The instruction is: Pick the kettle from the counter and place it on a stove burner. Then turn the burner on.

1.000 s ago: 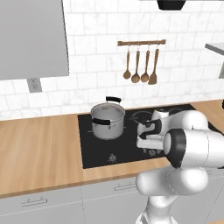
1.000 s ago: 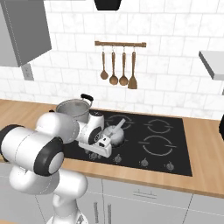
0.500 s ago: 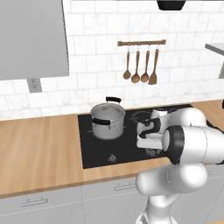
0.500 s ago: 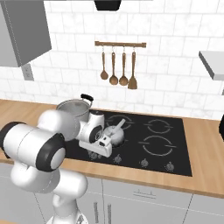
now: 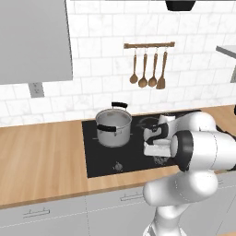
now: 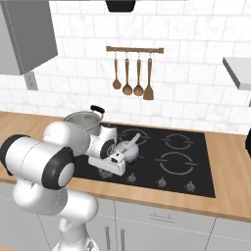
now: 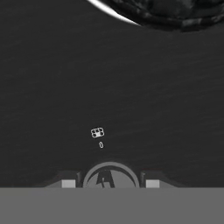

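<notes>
One knob (image 7: 110, 176) sits right at my gripper (image 7: 107, 183), kettle (image 6: 128, 147) just beyond on the cooktop (image 6: 196, 166); I cannot tell whether the jaws have closed.

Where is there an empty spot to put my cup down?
Left of the cooktop, the counter is bare. Right burners are free too. It is crowded where the pot, kettle and gripper sit close together.

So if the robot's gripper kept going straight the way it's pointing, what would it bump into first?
Most likely the round burner knob, sitting right between the fingertips of the gripper on the black cooktop. The jaws stand on either side of it. Depth is hard to judge, so contact is uncertain.
</notes>
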Motion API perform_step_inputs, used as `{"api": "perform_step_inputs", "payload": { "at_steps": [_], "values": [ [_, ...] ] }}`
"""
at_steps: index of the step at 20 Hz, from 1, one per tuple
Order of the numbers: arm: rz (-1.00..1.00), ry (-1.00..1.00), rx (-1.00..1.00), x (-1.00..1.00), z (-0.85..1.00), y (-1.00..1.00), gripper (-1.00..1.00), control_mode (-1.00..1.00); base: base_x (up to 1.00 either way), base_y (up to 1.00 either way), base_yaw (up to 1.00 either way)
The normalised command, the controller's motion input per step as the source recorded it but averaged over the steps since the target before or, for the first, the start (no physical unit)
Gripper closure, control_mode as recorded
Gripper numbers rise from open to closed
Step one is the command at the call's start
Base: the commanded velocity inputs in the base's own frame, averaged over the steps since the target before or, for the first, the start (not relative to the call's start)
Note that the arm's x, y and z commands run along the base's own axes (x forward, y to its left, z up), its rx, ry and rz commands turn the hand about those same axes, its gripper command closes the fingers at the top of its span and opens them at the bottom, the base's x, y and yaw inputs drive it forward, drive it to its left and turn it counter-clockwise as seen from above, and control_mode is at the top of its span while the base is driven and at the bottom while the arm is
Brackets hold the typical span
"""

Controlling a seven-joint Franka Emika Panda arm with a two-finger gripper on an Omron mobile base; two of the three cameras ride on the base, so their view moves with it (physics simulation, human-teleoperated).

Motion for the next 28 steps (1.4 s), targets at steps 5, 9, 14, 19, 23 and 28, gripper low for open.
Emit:
{"api": "perform_step_inputs", "payload": {
  "at_steps": [5, 9, 14, 19, 23, 28],
  "values": [
    [0.16, 0.00, 0.00, 0.00, -0.21, 0.14, 1.00, -1.00, 0.00, 0.00, 0.00],
    [0.27, 0.02, 0.00, 0.00, -0.24, 0.16, 1.00, -1.00, 0.00, 0.00, 0.00],
    [0.33, 0.00, 0.00, 0.00, -0.29, 0.07, 1.00, -1.00, 0.00, 0.00, 0.00],
    [0.35, 0.00, 0.00, -0.06, -0.33, 0.00, 1.00, -1.00, 0.00, 0.00, 0.00],
    [0.36, 0.00, 0.00, -0.10, -0.36, 0.00, 1.00, -1.00, 0.00, 0.00, 0.00],
    [0.36, 0.00, 0.00, -0.11, -0.37, 0.00, 1.00, -1.00, 0.00, 0.00, 0.00]
  ]
}}
